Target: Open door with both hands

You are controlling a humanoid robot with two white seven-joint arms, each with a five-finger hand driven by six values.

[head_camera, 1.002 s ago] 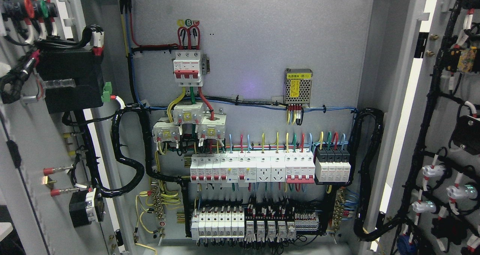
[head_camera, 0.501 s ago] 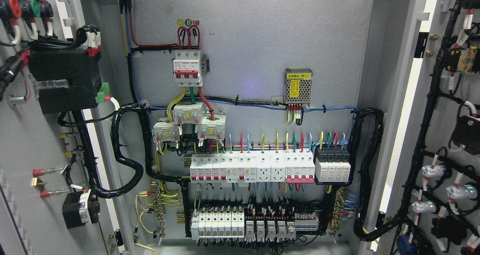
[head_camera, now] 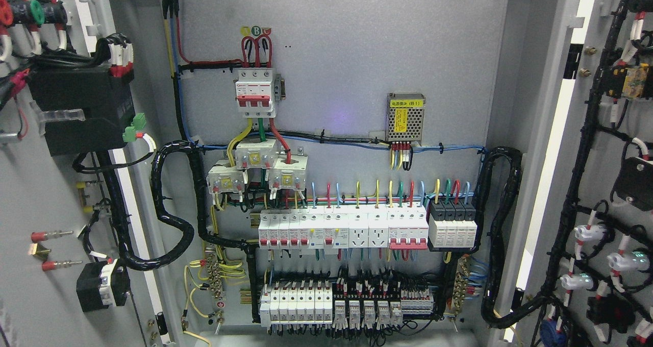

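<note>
Both doors of the grey electrical cabinet stand open. The left door (head_camera: 46, 199) fills the left edge and shows its inner face with a black box (head_camera: 84, 109), wiring and lamp backs. The right door (head_camera: 607, 148) fills the right edge, its inner face carrying black cable looms and white lamp holders. Between them the back panel (head_camera: 357, 46) is in full view. Neither of my hands nor any arm shows in the head view.
On the back panel sit a red-and-white main breaker (head_camera: 255, 92), a small metal power supply (head_camera: 406, 116), rows of white breakers (head_camera: 342, 228) and lower terminal blocks (head_camera: 347, 306). Thick black cable conduits loop to each door at the left (head_camera: 168, 219) and the right (head_camera: 502, 224).
The left door has swung further outward to the left; its black box and fittings shifted left in the picture. The right door and the panel have not moved.
</note>
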